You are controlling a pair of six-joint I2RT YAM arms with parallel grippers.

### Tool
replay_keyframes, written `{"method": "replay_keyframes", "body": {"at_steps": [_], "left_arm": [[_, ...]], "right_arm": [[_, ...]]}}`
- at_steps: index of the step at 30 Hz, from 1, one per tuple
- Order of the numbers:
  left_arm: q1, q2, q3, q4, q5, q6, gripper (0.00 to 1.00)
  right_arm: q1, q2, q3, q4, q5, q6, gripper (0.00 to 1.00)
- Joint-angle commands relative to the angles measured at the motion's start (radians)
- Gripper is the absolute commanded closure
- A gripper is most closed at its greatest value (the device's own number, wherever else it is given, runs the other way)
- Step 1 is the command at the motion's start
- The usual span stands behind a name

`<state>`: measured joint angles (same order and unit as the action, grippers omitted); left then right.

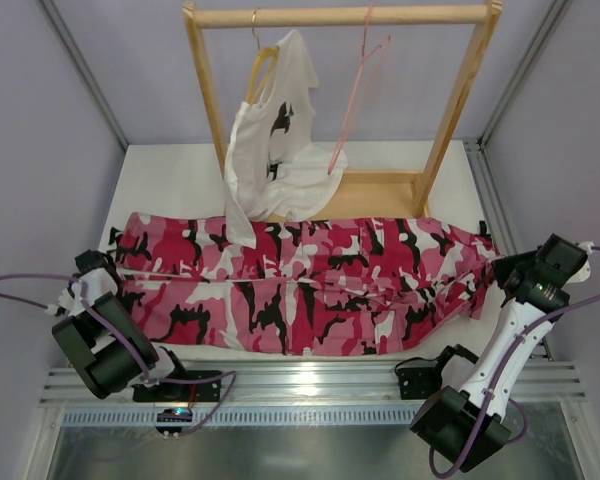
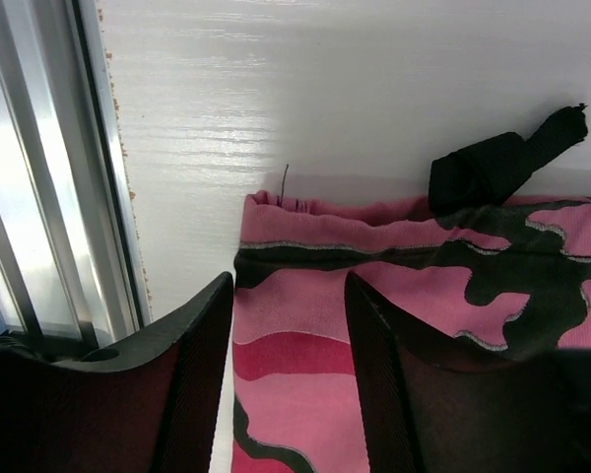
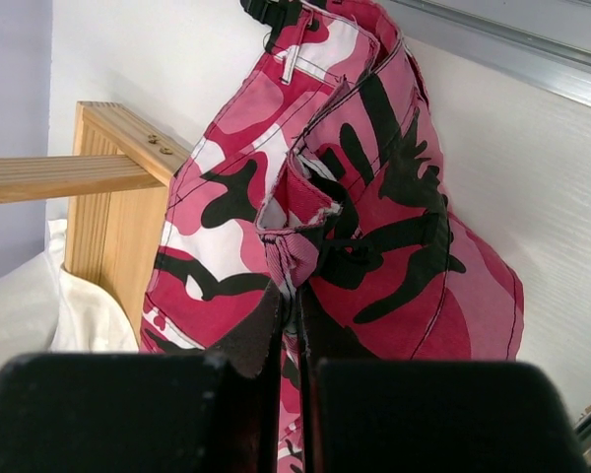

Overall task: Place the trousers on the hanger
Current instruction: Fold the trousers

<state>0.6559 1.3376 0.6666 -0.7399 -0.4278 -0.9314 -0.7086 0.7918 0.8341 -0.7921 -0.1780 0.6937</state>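
White table [image 1: 170, 175], trousers [image 1: 300, 290] spread flat, rack [image 1: 375, 195] apparently standing

The left arm [image 1: 100, 345] and right arm [image 1: 510, 335] are black, blocky joints joined by white links, each trailing a purple cable [image 1: 120, 340]. The left hand [image 2: 288, 296] and right hand [image 3: 291, 305] have matte black, flat-sided fingers [image 2: 187, 384].

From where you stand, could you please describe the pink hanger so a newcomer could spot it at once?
Find the wooden rack at the far side of the table. Two hangers hang from its top rail; the pink hanger is the right-hand one. It is thin, bare wire, whereas its neighbour is a wooden hanger carrying a white T-shirt.
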Motion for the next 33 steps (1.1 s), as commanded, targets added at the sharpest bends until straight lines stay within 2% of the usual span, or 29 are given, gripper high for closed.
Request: {"method": "replay_keyframes", "body": {"at_steps": [1,5,9,12,15,18,21,26,33], "left_arm": [[-0.001,0.034,-0.010,0.040,0.006,0.005,0.50],[-0.002,0.063,0.005,0.069,0.017,0.043,1.00],[-0.005,0.037,0.074,0.037,0.072,0.052,1.00],[-0.053,-0.090,0.051,0.094,0.175,0.014,1.00],[-0.056,-0.218,0.094,0.073,0.149,0.046,1.00],[-0.058,-0.333,0.171,0.011,0.100,0.086,1.00],[-0.056,-0.399,0.264,-0.021,0.092,0.115,1.00],[-0.056,-0.394,0.460,-0.116,0.110,0.143,1.00],[-0.056,-0.425,0.547,-0.182,0.126,0.144,1.00]], "right_arm": [[0.003,-0.025,0.014,0.022,0.020,-0.011,0.96],[0.003,-0.040,0.019,0.014,0.025,-0.002,0.96],[0.003,-0.003,0.094,-0.019,0.107,-0.005,0.96],[0.001,0.076,0.213,-0.097,0.228,0.021,0.96],[0.003,0.124,0.374,-0.237,0.328,-0.003,0.96],[0.003,0.100,0.448,-0.286,0.458,-0.035,0.96],[0.001,0.072,0.442,-0.315,0.506,-0.063,0.96],[0.001,0.000,0.381,-0.331,0.613,-0.124,0.96],[0.009,-0.042,0.413,-0.432,0.810,-0.096,0.96]]}}
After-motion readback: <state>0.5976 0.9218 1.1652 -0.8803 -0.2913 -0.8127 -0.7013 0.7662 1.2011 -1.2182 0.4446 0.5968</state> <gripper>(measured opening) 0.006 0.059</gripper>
